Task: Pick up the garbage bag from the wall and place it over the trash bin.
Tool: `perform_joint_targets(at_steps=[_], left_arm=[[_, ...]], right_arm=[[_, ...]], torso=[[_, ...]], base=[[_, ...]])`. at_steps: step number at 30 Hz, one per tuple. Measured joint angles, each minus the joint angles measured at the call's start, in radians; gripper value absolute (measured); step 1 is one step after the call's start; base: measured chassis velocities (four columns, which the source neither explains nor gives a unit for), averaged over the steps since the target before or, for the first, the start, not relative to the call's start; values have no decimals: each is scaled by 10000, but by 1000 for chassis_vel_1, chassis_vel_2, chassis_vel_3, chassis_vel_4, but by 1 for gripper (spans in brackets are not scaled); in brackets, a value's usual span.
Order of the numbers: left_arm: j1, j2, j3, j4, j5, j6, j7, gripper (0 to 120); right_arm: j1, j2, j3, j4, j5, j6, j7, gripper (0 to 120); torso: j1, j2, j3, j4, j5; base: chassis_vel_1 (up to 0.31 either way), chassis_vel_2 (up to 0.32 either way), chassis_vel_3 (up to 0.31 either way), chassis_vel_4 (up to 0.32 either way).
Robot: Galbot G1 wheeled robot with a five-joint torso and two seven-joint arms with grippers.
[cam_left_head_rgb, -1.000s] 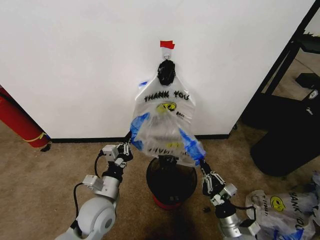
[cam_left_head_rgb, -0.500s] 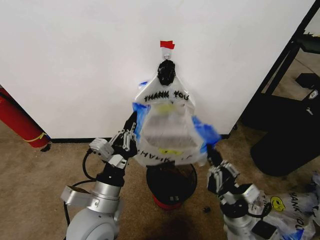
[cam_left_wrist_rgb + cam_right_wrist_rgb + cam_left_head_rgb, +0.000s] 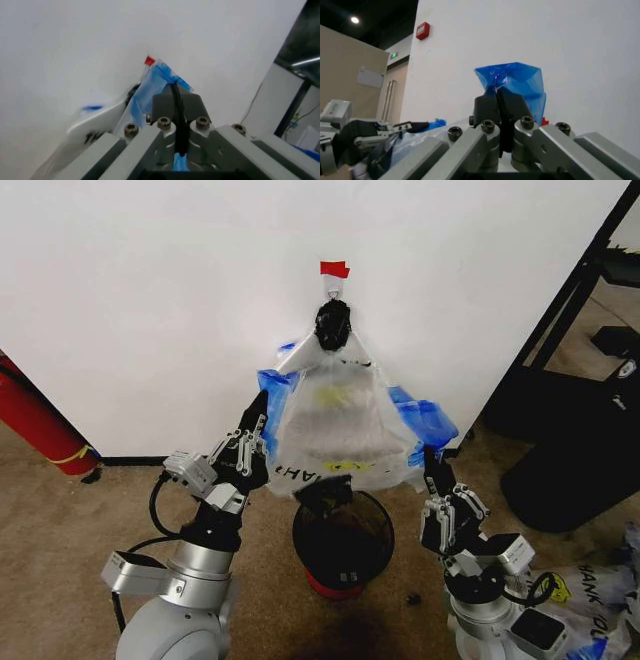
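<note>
Garbage bag (image 3: pixel 340 430) | stretched between both | left gripper (image 3: pixel 262 428), right gripper (image 3: pixel 430 457) clamp handles

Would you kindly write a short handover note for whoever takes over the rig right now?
Left gripper: shut on the garbage bag's left blue handle.
Right gripper: shut on its right blue handle.
Bag: off the black hook on the wall, mouth end held out towards the robot, above the trash bin.
Done: both handles gripped.
Left: fit the bag's mouth over the bin.
</note>
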Motion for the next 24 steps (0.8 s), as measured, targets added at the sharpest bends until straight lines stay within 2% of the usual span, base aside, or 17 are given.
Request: perform_joint_targets(at_steps=[6, 11, 14, 20, 24], left_arm=[[80, 188, 18, -113, 0, 483, -624, 0], [16, 454, -91, -133, -171, 1406, -1522, 0], [11, 470, -95, -133, -136, 1424, -1544, 0], [159, 402, 2, 13, 746, 1090, -1516, 0], [183, 351, 170, 349, 883, 1037, -1515, 0]], right_arm=[[-188, -12, -34, 187, -61, -42, -108, 0], [-580, -191, -36, 214, -171, -376, -153, 0], [-583, -195, -40, 85, -202, -382, -190, 0], [55, 55, -272, -1489, -366, -157, -284, 0], [264, 270, -433, -2029, -683, -135, -250, 0]], torso=[[0, 0, 0, 0, -1], [0, 0, 0, -2, -2], [0, 1, -1, -2, -2], [0, 0, 0, 1, 0], [0, 0, 0, 0, 0]], base=[[0, 0, 0, 0], [0, 0, 0, 0], [0, 0, 0, 0], [0, 0, 0, 0], [0, 0, 0, 0]])
